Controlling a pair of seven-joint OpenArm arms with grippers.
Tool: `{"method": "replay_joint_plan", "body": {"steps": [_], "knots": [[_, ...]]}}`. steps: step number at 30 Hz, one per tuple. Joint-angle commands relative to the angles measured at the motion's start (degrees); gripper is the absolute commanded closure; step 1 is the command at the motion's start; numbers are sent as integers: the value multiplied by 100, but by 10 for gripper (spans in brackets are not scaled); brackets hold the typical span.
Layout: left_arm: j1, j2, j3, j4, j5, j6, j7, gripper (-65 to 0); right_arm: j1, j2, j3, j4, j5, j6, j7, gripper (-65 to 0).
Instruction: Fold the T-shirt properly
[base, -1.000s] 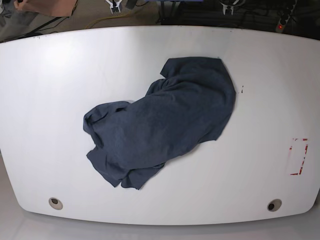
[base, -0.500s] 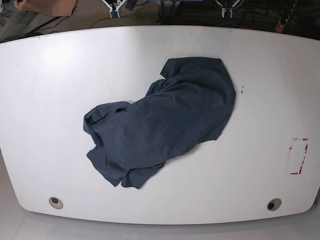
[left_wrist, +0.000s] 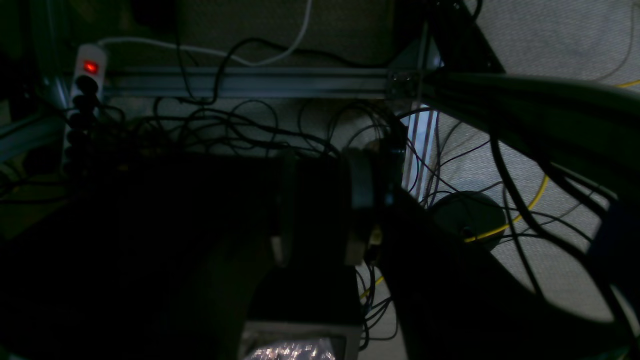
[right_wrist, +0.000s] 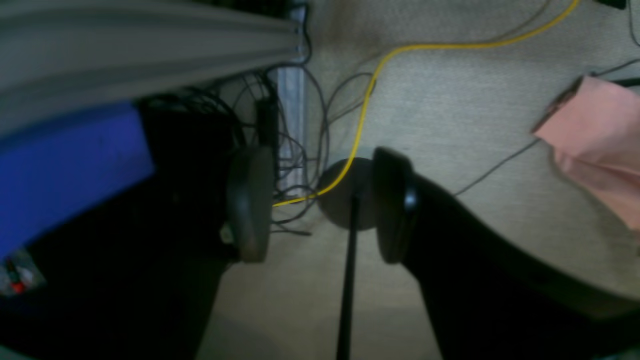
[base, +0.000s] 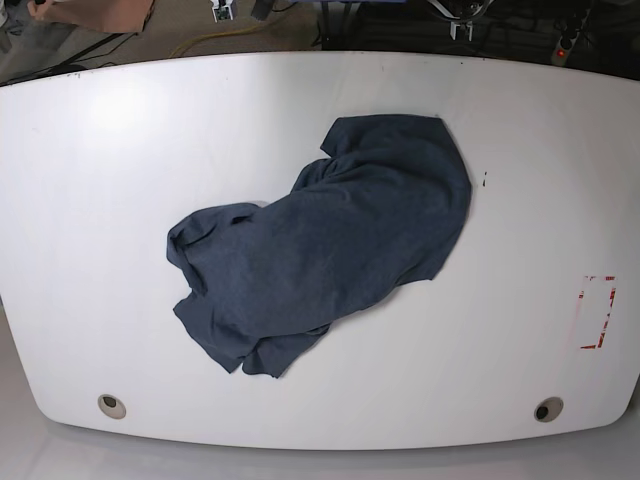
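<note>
Two tools hang off the far edge of the tabletop (base: 90, 200), nowhere near the T-shirt (base: 330, 240), which lies crumpled across the tabletop's middle. The left tool (left_wrist: 320, 210) has its jaws slightly parted, the right tool (right_wrist: 320, 205) stands wider, and both grip nothing. To start well, I'd say spread the heap flat first, pulling corners apart, before any fold.

White table (base: 90, 200); carpeted floor (right_wrist: 450, 100) strewn with, apparently, cables (left_wrist: 240, 120).
</note>
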Motion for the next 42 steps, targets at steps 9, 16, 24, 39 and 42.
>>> {"method": "replay_joint_plan", "body": {"steps": [9, 16, 24, 39, 42], "knots": [[1439, 9, 26, 1916, -6, 11, -44, -132, -1065, 48, -32, 1496, 688, 89, 83, -300], [2644, 9, 0, 3754, -6, 11, -35, -138, -2208, 31, -383, 3105, 829, 89, 74, -298], [3593, 9, -176, 5301, -15, 11, -35, -138, -3280, 75, -401, 4591, 1778, 89, -67, -298], [3918, -18, -246, 7376, -23, 2, 510, -139, -4221, 198, -348, 7114, 2560, 45, -427, -298], [3567, -26, -238, 7384, -23, 2, 528, -140, -4142, 198, -348, 7325, 2569, 36, -427, -298]]}}
